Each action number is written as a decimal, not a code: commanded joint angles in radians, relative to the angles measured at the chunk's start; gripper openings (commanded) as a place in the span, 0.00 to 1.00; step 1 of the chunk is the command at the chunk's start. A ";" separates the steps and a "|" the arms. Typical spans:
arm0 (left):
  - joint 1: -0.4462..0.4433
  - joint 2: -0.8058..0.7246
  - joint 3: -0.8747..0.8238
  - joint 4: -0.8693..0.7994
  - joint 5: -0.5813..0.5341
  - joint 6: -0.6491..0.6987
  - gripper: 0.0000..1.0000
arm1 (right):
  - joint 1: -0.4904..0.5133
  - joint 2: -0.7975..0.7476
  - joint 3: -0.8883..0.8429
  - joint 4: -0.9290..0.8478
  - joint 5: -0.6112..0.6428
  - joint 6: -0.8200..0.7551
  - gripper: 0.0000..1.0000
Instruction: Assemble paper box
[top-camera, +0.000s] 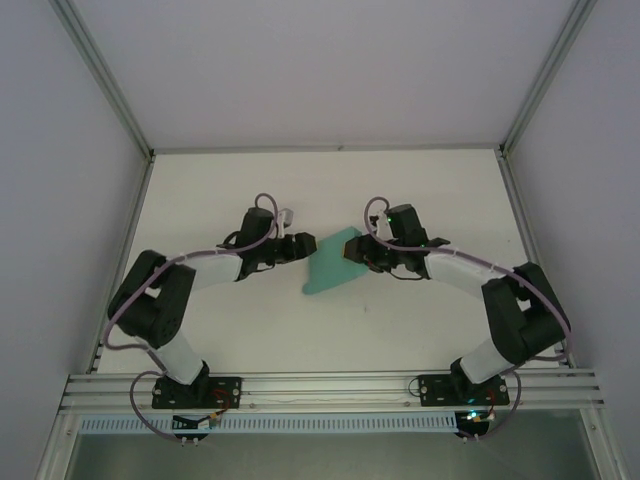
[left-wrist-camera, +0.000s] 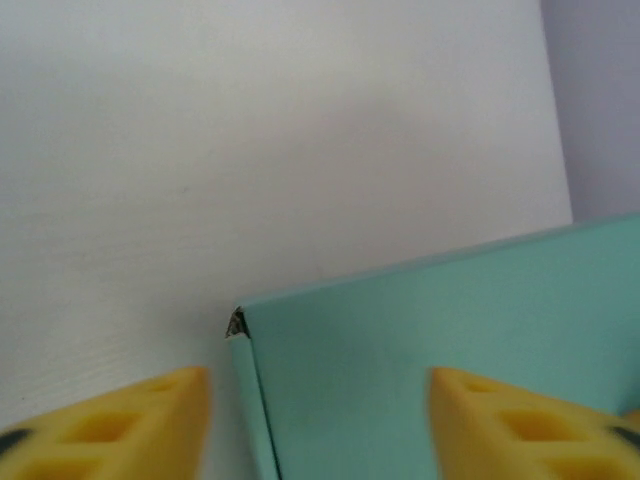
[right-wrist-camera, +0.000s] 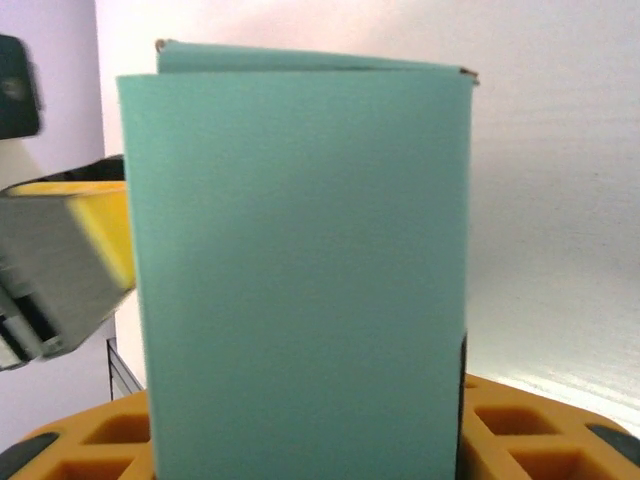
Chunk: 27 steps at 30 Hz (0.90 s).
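The left claw (left-wrist-camera: 318, 395) is seen wide open, its yellow fingers (left-wrist-camera: 130, 425) standing apart on either side of a folded edge of the paper box (top-camera: 328, 268), which is not gripped by it. The right claw (right-wrist-camera: 305, 400) is closed partway on the box's opposite end, the flat teal panels being clasped between its fingers. The box is found about midway between the left and right edges of the desk (top-camera: 420, 190); whether it rests there cannot be told.

One paper box (top-camera: 328, 265); two arms (top-camera: 165, 300) (top-camera: 510, 310); one table (top-camera: 330, 345).
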 joint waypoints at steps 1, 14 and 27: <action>-0.038 -0.147 0.025 -0.062 -0.091 0.146 1.00 | 0.002 -0.081 0.049 -0.094 0.048 -0.005 0.50; -0.463 -0.479 -0.038 -0.135 -0.611 0.761 1.00 | -0.052 -0.341 0.218 -0.579 0.211 0.059 0.51; -0.648 -0.369 0.000 -0.049 -0.789 1.048 1.00 | -0.162 -0.363 0.301 -0.748 0.036 0.304 0.47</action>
